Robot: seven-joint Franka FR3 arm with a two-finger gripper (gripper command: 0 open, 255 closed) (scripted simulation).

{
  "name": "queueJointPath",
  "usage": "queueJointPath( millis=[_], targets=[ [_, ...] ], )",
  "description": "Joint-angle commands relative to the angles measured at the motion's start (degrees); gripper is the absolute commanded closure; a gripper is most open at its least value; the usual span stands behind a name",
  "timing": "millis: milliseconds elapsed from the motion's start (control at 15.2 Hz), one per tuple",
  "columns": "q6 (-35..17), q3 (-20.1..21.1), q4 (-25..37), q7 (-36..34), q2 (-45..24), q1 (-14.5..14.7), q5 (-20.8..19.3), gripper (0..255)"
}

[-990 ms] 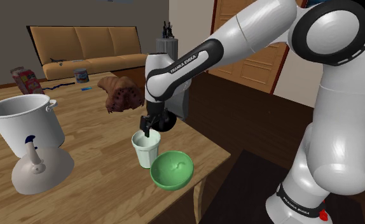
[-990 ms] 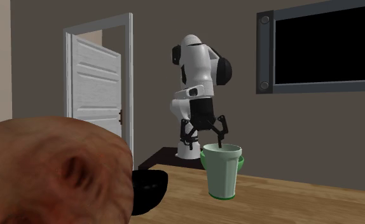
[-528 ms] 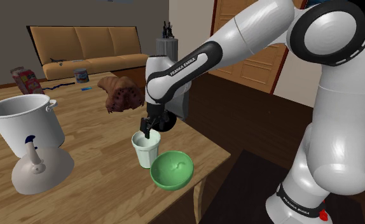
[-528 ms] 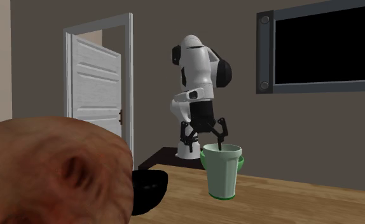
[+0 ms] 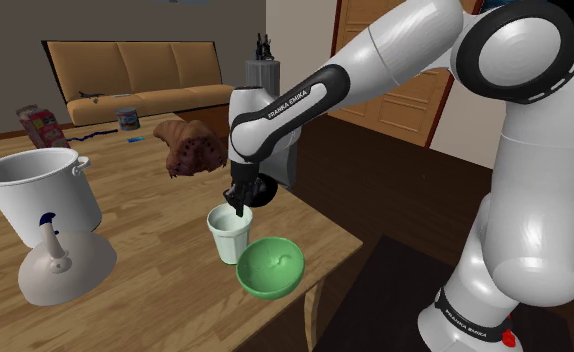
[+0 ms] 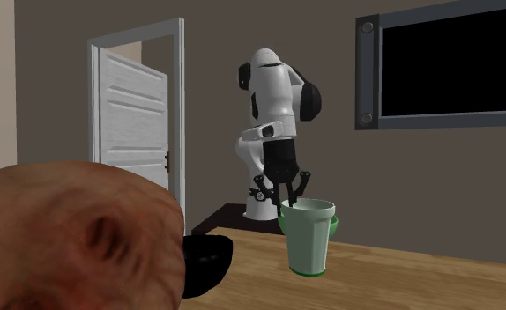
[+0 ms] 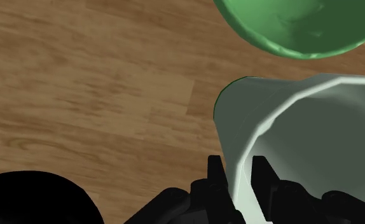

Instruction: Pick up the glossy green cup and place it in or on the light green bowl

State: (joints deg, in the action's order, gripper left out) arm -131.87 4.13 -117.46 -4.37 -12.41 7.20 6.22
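Black pincer [image 7: 238, 168] of the FRANKA EMIKA arm [image 5: 297, 99] pinches the pale green cup [image 7: 302, 127].

The shoulder view looks down from high beside the stand, over the table [image 5: 145, 250] toward the far sofa [image 5: 135, 75]. The second exterior view sits low at the table's far side, facing back at the arm [image 6: 273, 97], with a brown lump [image 6: 66, 238] close to its lens. The wrist view looks down from very near. All three share the cup [image 5: 228, 235].
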Motion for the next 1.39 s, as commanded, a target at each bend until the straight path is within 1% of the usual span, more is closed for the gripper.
queueJointPath(
  millis=[0,132,1320],
  targets=[
    [0.0,0.0,0.0,0.0,0.0,0.0,0.0,255],
    [0.0,0.0,0.0,0.0,0.0,0.0,0.0,255],
    [12.6,-0.1,6.6,-1.1,6.1,-0.2,-0.4,255]
  ],
)
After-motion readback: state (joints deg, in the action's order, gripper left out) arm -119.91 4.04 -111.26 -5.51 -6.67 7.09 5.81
